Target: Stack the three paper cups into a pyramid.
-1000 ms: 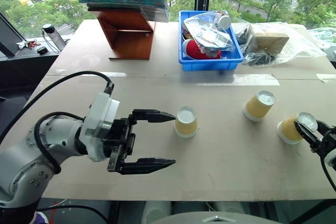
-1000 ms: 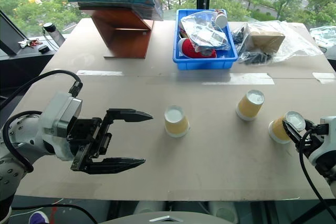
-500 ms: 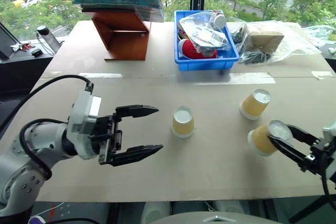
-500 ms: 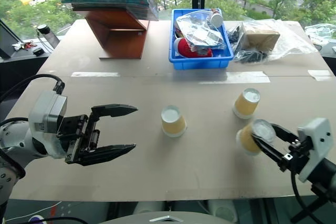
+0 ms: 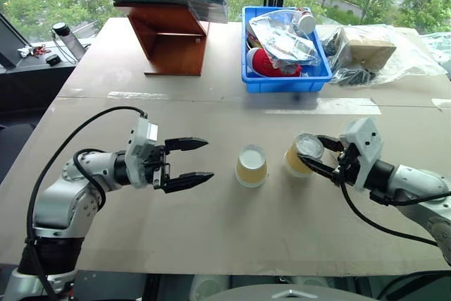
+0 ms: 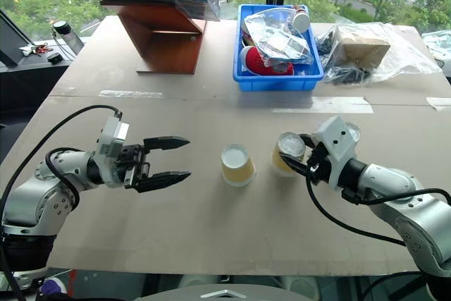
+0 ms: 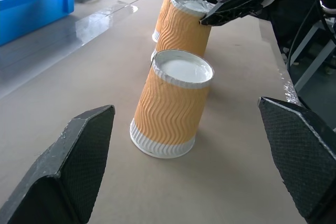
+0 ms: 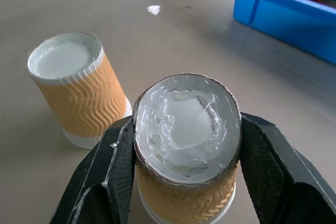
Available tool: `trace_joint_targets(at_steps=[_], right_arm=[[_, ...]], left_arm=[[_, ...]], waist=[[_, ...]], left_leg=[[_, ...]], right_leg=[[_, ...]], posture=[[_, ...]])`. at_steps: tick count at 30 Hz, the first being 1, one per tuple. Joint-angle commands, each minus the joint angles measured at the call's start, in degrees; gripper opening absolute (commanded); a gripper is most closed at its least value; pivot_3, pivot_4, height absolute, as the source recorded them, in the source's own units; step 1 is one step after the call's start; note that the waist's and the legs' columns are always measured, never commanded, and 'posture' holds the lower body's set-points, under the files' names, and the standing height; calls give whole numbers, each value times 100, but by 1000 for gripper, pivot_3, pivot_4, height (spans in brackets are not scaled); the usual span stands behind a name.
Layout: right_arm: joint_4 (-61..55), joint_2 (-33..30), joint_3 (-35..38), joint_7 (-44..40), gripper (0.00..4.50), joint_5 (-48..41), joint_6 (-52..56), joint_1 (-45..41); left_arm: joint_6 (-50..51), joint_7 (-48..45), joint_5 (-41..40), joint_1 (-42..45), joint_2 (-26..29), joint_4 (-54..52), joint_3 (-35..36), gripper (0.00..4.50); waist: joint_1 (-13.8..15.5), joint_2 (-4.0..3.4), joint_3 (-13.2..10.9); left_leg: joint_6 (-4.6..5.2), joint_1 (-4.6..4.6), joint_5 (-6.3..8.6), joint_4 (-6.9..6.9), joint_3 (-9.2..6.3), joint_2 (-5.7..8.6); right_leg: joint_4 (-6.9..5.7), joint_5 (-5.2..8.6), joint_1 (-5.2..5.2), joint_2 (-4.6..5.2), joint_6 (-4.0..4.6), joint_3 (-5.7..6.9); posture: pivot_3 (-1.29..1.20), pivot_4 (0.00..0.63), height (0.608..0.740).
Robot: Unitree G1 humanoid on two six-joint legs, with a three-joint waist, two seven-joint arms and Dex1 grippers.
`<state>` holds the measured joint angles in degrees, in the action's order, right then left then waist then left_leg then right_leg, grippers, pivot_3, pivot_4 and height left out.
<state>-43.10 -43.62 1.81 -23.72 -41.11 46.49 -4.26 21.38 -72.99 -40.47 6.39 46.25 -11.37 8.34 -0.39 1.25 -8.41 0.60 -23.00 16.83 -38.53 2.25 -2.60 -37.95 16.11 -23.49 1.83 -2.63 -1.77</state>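
Right fingers (image 8: 79,182) clamp an upside-down cup (image 5: 301,155), base up, axis tilted.

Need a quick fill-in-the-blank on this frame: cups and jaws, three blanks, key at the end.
1. The right gripper has its jaws shut on a paper ____.
2. The left gripper has its jaws ____, holding nothing.
3. The free cup stands upside down between the two ____.
Missing words: cup; open; grippers
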Motion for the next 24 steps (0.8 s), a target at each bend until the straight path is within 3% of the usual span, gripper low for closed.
trace_joint_targets(at_steps=[1,11,24], right_arm=[[-39,-24,-132,-259,2443,131,-133,-89],[-80,370,-451,-281,2443,110,83,-480],[-110,550,-748,-290,2443,264,221,-557]], left_arm=[[-229,-163,51,-134,-24,-66,128,4500],[-611,-646,110,-526,98,39,344,4500],[-836,-940,108,-943,140,65,584,4500]], waist=[[-23,0,0],[-35,-1,-1],[-39,-1,-1]], left_leg=[[1,0,0,0,0,-1],[28,22,16,-51,-24,12],[28,19,16,-64,-32,11]], right_leg=[[0,0,0,2,0,1],[-89,-1,4,0,1,4],[-90,-1,8,1,1,9]], posture=[[0,150,740],[0,150,740],[0,150,740]])
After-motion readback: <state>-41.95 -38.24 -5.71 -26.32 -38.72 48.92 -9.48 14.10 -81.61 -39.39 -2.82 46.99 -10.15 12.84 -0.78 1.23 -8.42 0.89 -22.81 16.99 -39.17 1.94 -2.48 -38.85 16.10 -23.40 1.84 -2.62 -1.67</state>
